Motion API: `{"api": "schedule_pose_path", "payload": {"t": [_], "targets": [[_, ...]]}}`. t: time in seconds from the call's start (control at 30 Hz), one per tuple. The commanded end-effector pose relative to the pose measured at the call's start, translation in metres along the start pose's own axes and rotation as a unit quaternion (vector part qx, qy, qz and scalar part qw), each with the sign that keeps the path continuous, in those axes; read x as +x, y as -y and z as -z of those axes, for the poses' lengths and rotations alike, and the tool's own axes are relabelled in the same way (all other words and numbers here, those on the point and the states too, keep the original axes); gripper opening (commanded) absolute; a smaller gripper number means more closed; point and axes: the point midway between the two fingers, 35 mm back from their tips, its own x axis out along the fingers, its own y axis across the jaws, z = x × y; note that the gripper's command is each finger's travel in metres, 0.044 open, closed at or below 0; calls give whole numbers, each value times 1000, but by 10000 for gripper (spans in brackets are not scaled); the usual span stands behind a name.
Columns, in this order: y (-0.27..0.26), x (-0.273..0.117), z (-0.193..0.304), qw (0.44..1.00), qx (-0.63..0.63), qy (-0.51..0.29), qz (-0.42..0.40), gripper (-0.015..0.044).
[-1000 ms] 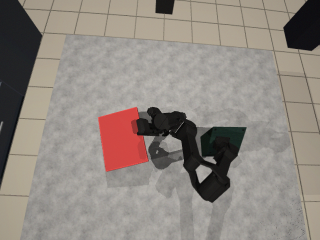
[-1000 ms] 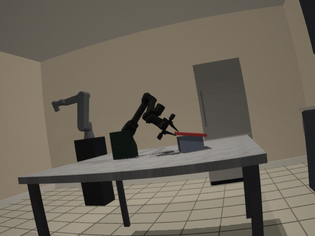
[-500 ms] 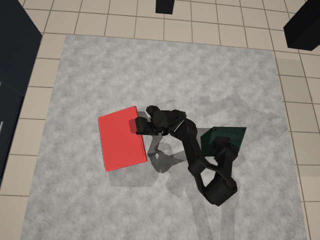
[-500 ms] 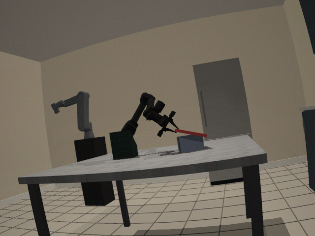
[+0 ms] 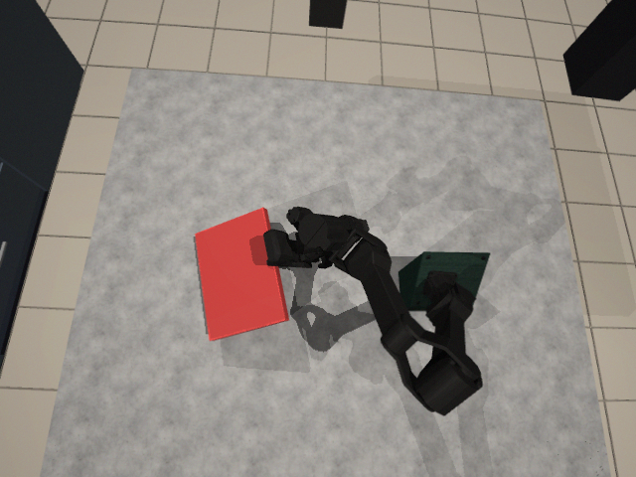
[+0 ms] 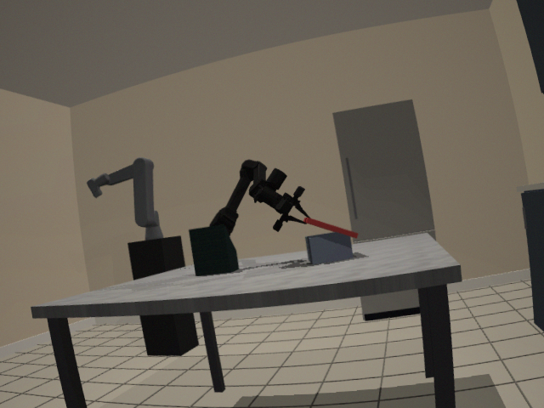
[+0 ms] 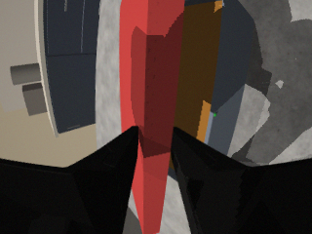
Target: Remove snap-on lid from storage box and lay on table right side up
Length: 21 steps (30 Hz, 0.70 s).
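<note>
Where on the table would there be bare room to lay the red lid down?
Bare patches: beyond the red lid, towards the cabinet, and along the table's opposite long stretch. It is crowded between lid and green block, under the arm.

Blue box on grey table (image 5: 359,133) (image 6: 272,294)

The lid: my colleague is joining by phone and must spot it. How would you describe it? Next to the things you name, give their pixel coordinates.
On the grey table (image 5: 328,138) (image 6: 246,298), look where the black arm's gripper (image 5: 274,251) (image 6: 307,220) (image 7: 154,133) reaches. It grips a flat, rectangular lid (image 5: 238,282) (image 6: 331,228) (image 7: 161,83), slanting above the blue-grey box (image 6: 329,249) (image 7: 231,117). Only the lid is bright red.
</note>
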Motion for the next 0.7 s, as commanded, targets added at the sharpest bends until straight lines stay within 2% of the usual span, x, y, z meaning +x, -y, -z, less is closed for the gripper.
{"api": "schedule_pose_path", "payload": {"t": [0.0, 0.67], "targets": [[-12, -3, 0, 1000, -8, -1, -5, 0], [-34, -17, 0, 1000, -9, -1, -5, 0]]}}
